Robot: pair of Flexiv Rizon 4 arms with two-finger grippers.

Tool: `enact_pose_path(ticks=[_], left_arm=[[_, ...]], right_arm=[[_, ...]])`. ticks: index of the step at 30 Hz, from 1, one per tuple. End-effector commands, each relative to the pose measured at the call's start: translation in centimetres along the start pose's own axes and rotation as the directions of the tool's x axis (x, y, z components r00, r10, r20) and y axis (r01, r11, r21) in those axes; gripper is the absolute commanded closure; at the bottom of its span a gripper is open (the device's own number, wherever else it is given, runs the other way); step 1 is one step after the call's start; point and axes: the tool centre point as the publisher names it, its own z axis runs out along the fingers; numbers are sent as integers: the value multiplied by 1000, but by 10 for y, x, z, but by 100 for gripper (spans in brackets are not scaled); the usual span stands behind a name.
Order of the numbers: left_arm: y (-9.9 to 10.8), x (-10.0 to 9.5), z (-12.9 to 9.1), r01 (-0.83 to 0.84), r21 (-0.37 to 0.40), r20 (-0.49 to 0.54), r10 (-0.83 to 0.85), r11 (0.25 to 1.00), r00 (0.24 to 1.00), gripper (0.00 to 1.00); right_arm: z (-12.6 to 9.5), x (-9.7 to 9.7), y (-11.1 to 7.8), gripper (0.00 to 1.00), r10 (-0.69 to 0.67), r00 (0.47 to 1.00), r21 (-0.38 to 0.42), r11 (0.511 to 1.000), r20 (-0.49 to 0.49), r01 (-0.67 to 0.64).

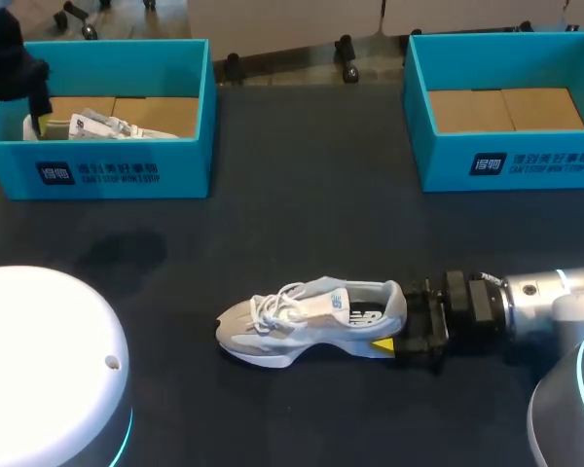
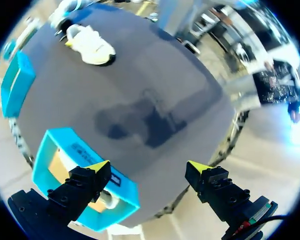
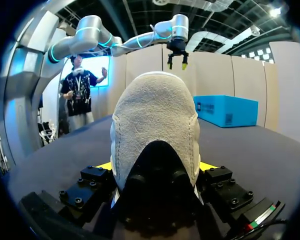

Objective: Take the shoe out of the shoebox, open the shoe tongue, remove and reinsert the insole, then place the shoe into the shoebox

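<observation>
A grey and white shoe [image 1: 311, 316] lies on its sole in the middle of the dark table, toe to the left. My right gripper [image 1: 397, 339] is shut on its heel; in the right wrist view the heel [image 3: 155, 130] fills the gap between the fingers [image 3: 206, 166]. The left shoebox [image 1: 107, 170] holds a pale shoe. My left gripper [image 1: 39, 109] hangs open over that box's left end. In the left wrist view its gripper [image 2: 147, 167] is open and holds nothing, with the box [image 2: 65, 150] under one finger and the shoe [image 2: 92, 46] far ahead.
A second blue shoebox [image 1: 506, 161] with a bare cardboard floor stands at the back right, also seen as a blue box [image 2: 15, 82] in the left wrist view. My left arm's white base [image 1: 39, 370] fills the near left corner.
</observation>
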Motion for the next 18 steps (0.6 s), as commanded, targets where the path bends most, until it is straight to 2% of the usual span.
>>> enact_pose_path(ticks=[1,3,6,7,8,9,10,11,12,13,14,15,17,18], left_arm=[[3,-6,-2,234,44,-40,-233,971,972,0],[-5,-1,-4,313,67,-31,-312,947,950,0],[-30,4,3,581,20,3,-581,814,814,0],[-37,2,3,648,8,-31,-647,762,762,0],[-42,4,4,675,29,-62,-673,737,737,0],[-47,4,5,741,22,-63,-739,671,671,0],[-54,5,7,775,10,-59,-773,632,631,0],[-59,10,8,778,49,-63,-776,626,628,0],[-65,11,10,840,43,-27,-840,540,542,0],[-72,14,12,848,53,-22,-848,527,529,0],[-77,18,12,864,70,-62,-862,499,503,0],[-82,19,14,889,60,-63,-887,453,457,0],[-94,21,20,934,98,-74,-934,343,350,0],[-100,21,23,943,96,-97,-939,320,329,0]], right_arm=[[1,1,2,100,0,1000,6,1000,0,0],[1,1,2,100,0,1000,6,1000,0,0],[1,1,2,100,0,1000,6,1000,0,0],[1,1,2,100,0,1000,6,1000,0,0],[1,1,2,100,0,1000,6,1000,0,0],[1,1,2,100,0,1000,6,1000,0,0],[1,1,2,100,0,1000,6,1000,0,0],[1,1,2,100,0,1000,6,1000,0,0],[1,1,2,100,0,1000,6,1000,0,0],[1,1,2,100,0,1000,6,1000,0,0],[1,1,2,100,0,1000,6,1000,0,0],[1,1,2,100,0,1000,6,1000,0,0],[1,1,2,100,0,1000,6,1000,0,0],[1,1,2,100,0,1000,6,1000,0,0]])
